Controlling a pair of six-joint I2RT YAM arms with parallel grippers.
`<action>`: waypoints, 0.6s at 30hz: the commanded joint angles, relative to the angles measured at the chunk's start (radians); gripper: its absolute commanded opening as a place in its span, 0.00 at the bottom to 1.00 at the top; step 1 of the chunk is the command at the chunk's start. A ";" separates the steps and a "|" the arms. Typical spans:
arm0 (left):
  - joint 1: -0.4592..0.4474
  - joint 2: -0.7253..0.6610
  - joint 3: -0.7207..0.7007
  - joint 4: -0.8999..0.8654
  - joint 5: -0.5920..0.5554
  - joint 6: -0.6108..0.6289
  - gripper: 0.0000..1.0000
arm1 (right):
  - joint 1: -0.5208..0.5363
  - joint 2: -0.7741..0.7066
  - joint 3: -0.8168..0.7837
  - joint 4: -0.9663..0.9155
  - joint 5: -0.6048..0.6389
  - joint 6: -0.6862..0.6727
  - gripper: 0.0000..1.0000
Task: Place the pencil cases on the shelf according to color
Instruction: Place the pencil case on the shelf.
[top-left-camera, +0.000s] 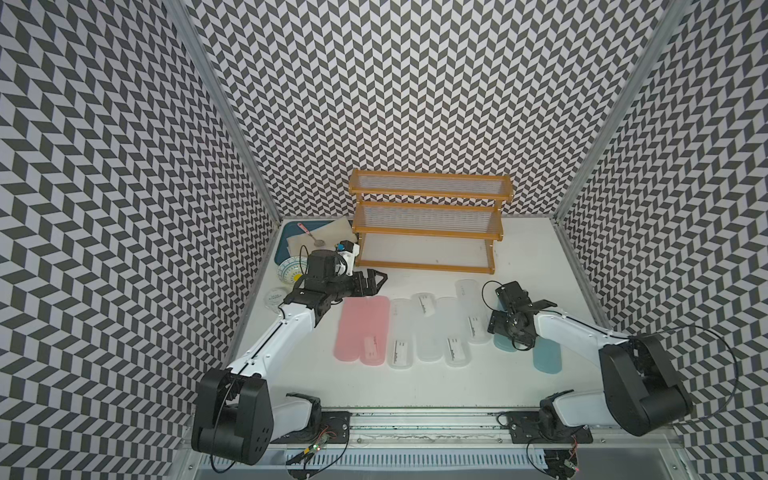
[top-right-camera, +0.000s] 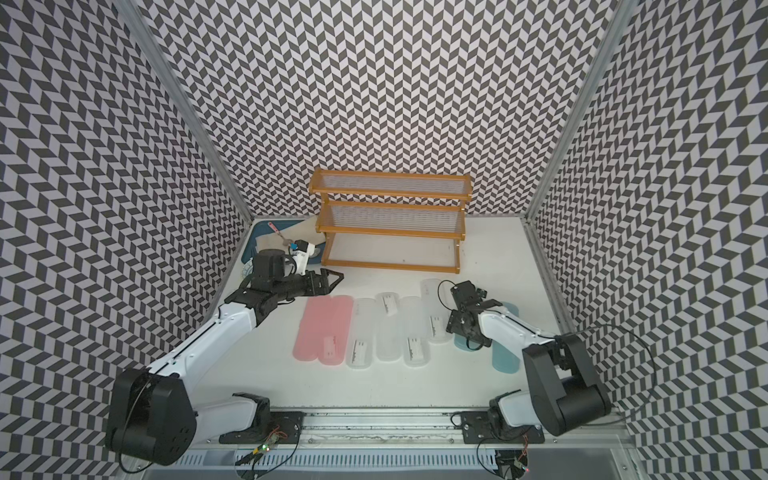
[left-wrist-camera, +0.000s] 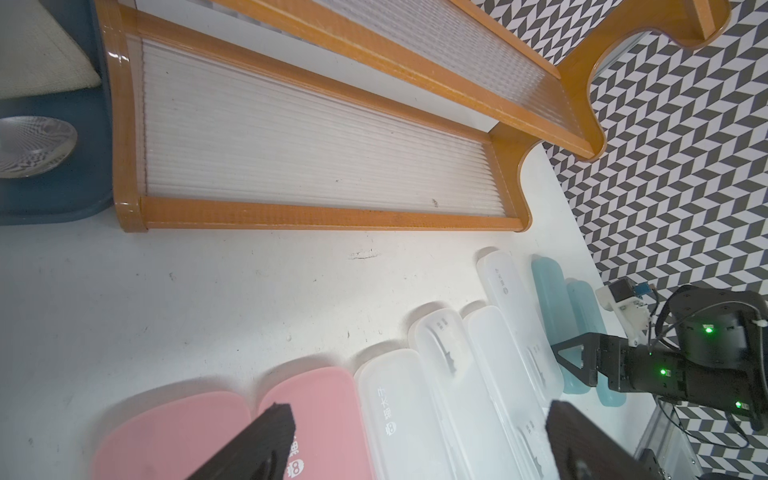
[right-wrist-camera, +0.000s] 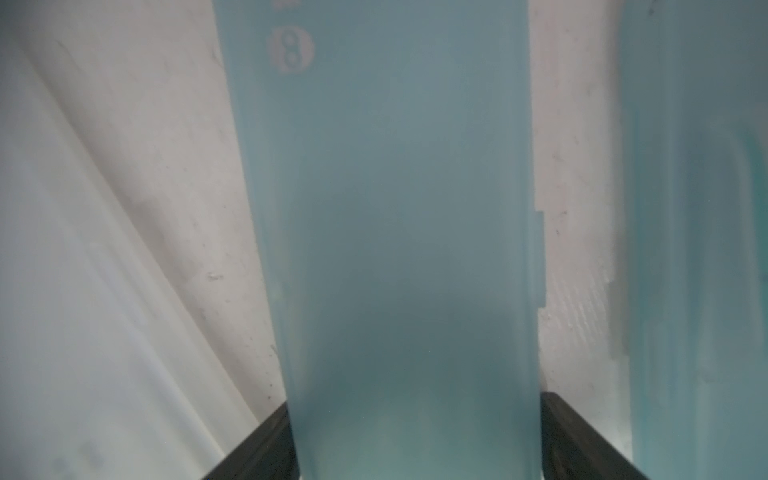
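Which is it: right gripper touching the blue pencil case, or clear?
Touching. The right wrist view shows both fingers of the right gripper flush against the blue pencil case between them, no gap.

Soft, even overhead light fills both top views, and the chevron walls (top-left-camera: 104, 166) bend toward the edges. The left wrist view is crisp, with glare at 9 o'clock on the shelf (left-wrist-camera: 124, 124). The right wrist view is dim and blurred, and the blue pencil case (right-wrist-camera: 390, 208) pales at 6 o'clock.

You are looking at pink pencil cases (top-left-camera: 358, 330), frosted white pencil cases (top-left-camera: 430, 336), light blue pencil cases (top-left-camera: 546, 357), an orange-brown shelf (top-left-camera: 428, 216) and walls (top-left-camera: 415, 83) showing black-and-white chevrons.
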 joint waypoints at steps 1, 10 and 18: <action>-0.001 -0.030 0.017 0.017 0.012 0.001 1.00 | 0.015 -0.005 -0.028 0.007 -0.022 0.007 0.74; -0.001 -0.181 -0.038 0.103 -0.029 -0.006 1.00 | 0.136 -0.168 0.144 -0.187 0.088 0.061 0.68; -0.001 -0.221 0.081 0.054 -0.096 -0.026 1.00 | 0.156 -0.277 0.345 -0.264 0.032 -0.054 0.67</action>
